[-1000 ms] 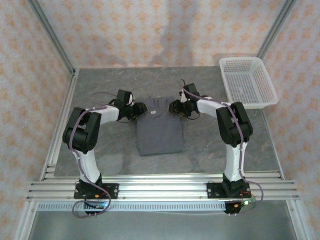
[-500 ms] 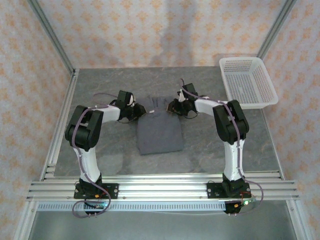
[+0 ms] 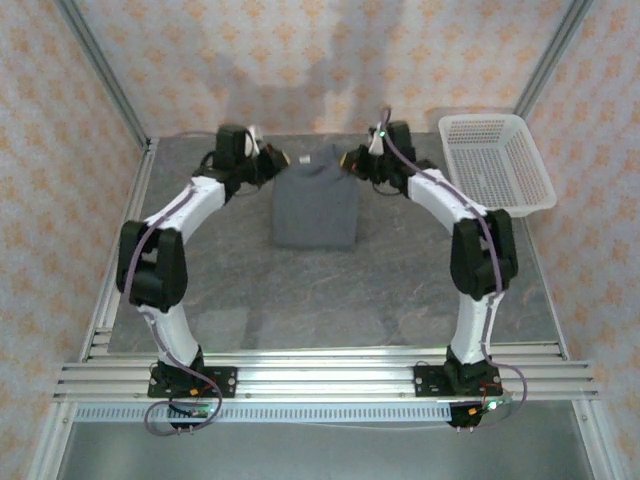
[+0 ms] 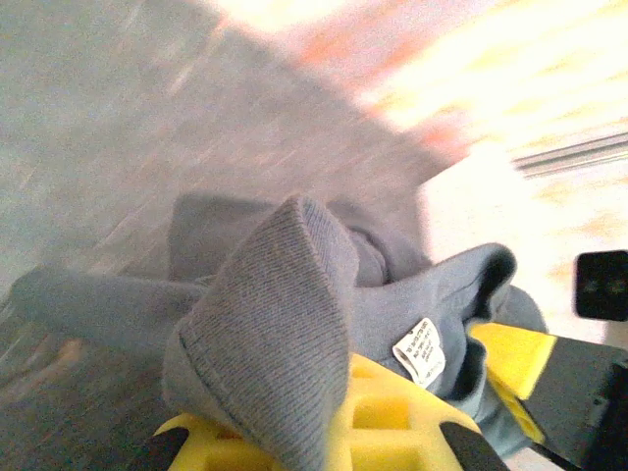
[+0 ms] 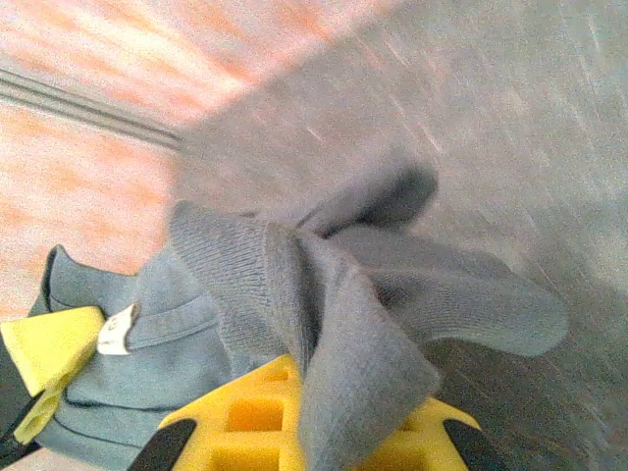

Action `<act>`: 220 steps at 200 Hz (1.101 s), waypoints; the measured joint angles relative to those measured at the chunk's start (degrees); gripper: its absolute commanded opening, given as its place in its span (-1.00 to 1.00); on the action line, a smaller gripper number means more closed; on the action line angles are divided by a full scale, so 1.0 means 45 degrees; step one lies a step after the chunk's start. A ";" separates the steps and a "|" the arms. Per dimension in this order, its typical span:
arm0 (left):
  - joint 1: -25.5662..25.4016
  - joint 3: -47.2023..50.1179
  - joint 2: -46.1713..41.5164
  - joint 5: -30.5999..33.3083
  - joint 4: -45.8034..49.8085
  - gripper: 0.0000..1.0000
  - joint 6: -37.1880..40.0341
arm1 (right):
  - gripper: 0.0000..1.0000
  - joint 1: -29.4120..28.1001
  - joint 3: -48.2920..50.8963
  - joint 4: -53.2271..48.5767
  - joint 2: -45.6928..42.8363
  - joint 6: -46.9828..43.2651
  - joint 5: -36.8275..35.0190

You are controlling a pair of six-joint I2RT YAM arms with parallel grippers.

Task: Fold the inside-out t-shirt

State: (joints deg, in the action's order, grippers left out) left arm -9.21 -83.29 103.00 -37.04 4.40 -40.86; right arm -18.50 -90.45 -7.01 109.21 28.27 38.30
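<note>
Toward 12 o'clock on the grey surface [image 3: 330, 290], the dark grey t-shirt [image 3: 315, 205] lies as a folded oblong, its far edge lifted and its near edge resting on the stone.

The left pincer [image 3: 275, 160] is clamped on the shirt's 10 o'clock corner. The right pincer [image 3: 348, 158] is clamped on its 2 o'clock corner. Both arms reach far forward and bend inward toward each other.

At 2 o'clock on the surface, well apart from the shirt, sits a white mesh basket [image 3: 508, 209]. Its mesh floor shows bare all across.

A second ago the shirt lay nearer the middle of the surface, reaching further toward 6 o'clock. The pincers stood apart on either side of its far edge, and the arms were folded at the elbows. Now the cloth sits further toward 12 o'clock, both pincers have closed on it, and the arms are stretched out.

The wrist cameras show what the top view cannot. In the left wrist view, a ribbed fold of cloth drapes over the yellow fingers [image 4: 383, 412], and a small white label [image 4: 420, 351] is sewn on the outside of the fabric. The other pincer's yellow finger shows at 4 o'clock. In the right wrist view the same ribbed edge bunches over that pincer's yellow fingers [image 5: 255, 417], with the label at 8 o'clock. Both wrist views are blurred around the edges.
</note>
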 measured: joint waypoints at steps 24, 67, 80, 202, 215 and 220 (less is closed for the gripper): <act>-0.0044 0.0087 -0.2327 0.0068 -0.0117 -1.00 0.0287 | -1.00 0.0039 0.0680 0.1292 -0.2414 0.0010 -0.0029; -0.0661 0.4410 -0.4517 0.0340 -0.1185 -1.00 0.0369 | -1.00 -0.0311 0.5877 0.3444 -0.5212 0.0053 0.0141; -0.0874 0.6076 -0.4235 0.0389 -0.1273 -1.00 0.0253 | -1.00 -0.0442 0.7514 0.3458 -0.5105 0.0102 0.0121; -0.1477 0.6829 -0.3424 0.1987 0.0481 -1.00 0.1273 | -1.00 -0.1384 0.7655 0.1409 -0.4080 0.0112 -0.1413; -0.1462 0.6188 -0.2497 0.2210 0.0437 -0.96 0.1486 | -1.00 -0.1239 0.7159 0.1423 -0.3274 0.0044 -0.1632; -0.1457 0.6018 -0.2108 0.2297 0.0364 -0.95 0.1535 | -1.00 -0.1166 0.7033 0.1418 -0.2934 0.0034 -0.1690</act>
State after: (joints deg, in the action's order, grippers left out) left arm -15.77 -56.21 93.51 -26.70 6.04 -33.95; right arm -23.75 -58.81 -0.62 96.01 28.42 30.70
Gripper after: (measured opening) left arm 0.060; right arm 0.053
